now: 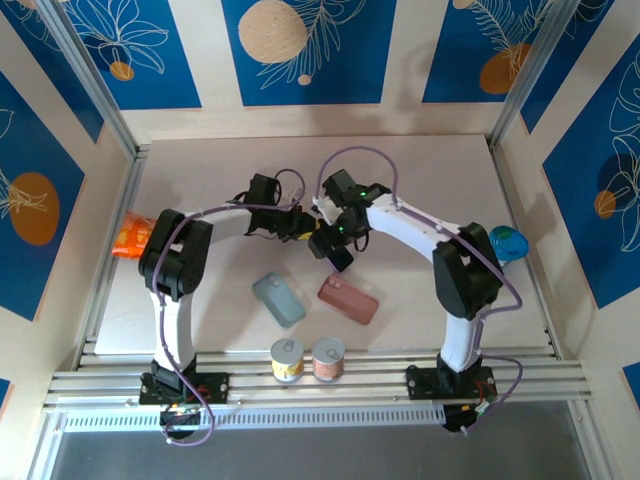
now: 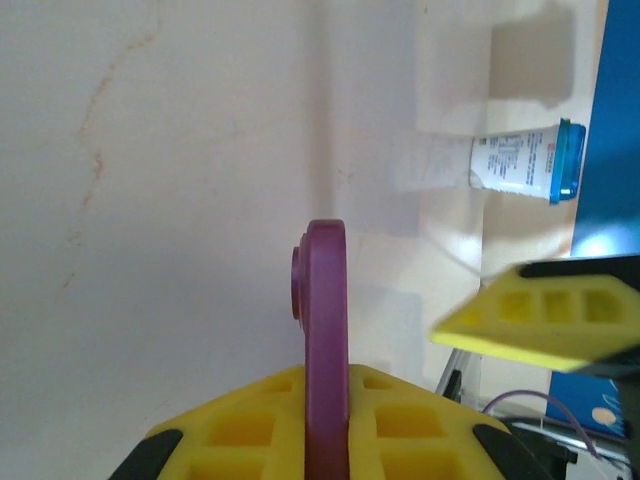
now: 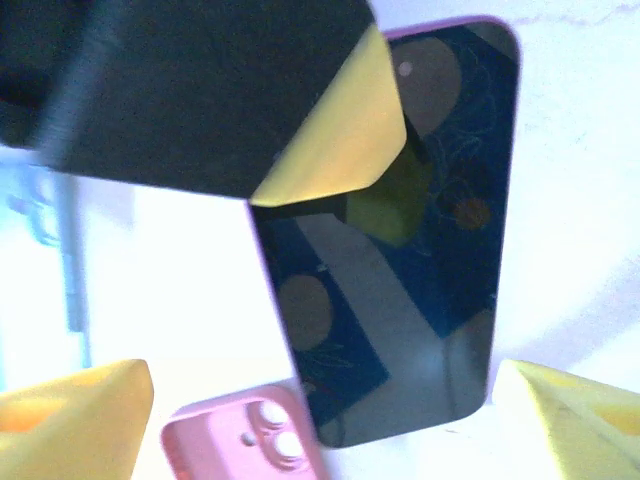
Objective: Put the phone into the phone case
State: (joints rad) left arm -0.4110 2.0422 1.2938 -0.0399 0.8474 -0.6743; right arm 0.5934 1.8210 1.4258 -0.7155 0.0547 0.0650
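The phone [image 3: 400,250] has a purple body and a dark glossy screen, and it is held up off the table. My left gripper [image 2: 325,375] is shut on the phone [image 2: 325,300], which stands edge-on between its yellow fingers. In the right wrist view, a yellow fingertip of that gripper [image 3: 335,140] presses on the phone's upper part. My right gripper [image 3: 320,380] is open, with its fingers [image 3: 80,410] on either side of the phone's lower end and apart from it. The pink phone case [image 1: 348,298] lies open side up on the table just below both grippers [image 1: 318,232].
A blue-grey case [image 1: 278,298] lies left of the pink one. Two small round tins [image 1: 287,358] stand near the front edge. An orange bag [image 1: 130,235] is at the far left. A white tube with a blue cap [image 2: 520,170] lies at the right wall.
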